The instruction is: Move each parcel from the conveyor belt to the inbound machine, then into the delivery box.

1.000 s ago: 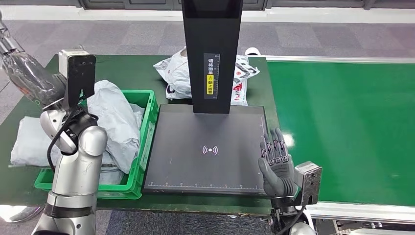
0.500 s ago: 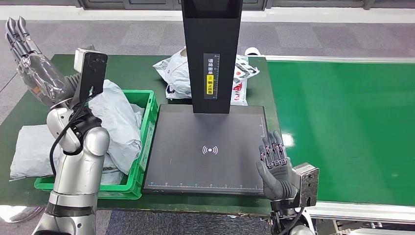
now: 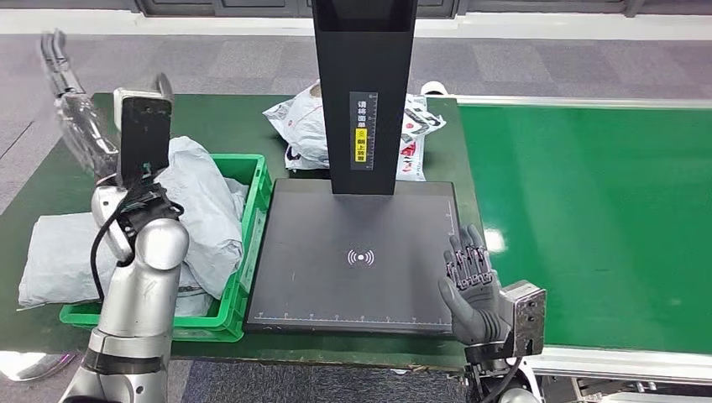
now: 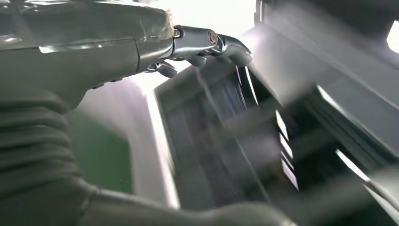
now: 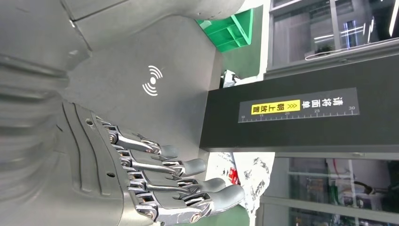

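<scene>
The white parcel (image 3: pixel 312 126) behind the scanner looked light, soft and slippery (best pinched at a loose fold); both hands held nothing, fingers (image 3: pixel 468 256) spread.

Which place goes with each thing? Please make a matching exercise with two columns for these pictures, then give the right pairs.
Things:
1. grey parcels
2. white printed parcel
3. right hand
4. left hand

Places:
A. behind the black post of the inbound machine
B. raised over the table's far left corner
C. in the green delivery box
D. at the right edge of the scan plate, fingers apart

Pairs: 1-C, 2-A, 3-D, 4-B
</scene>
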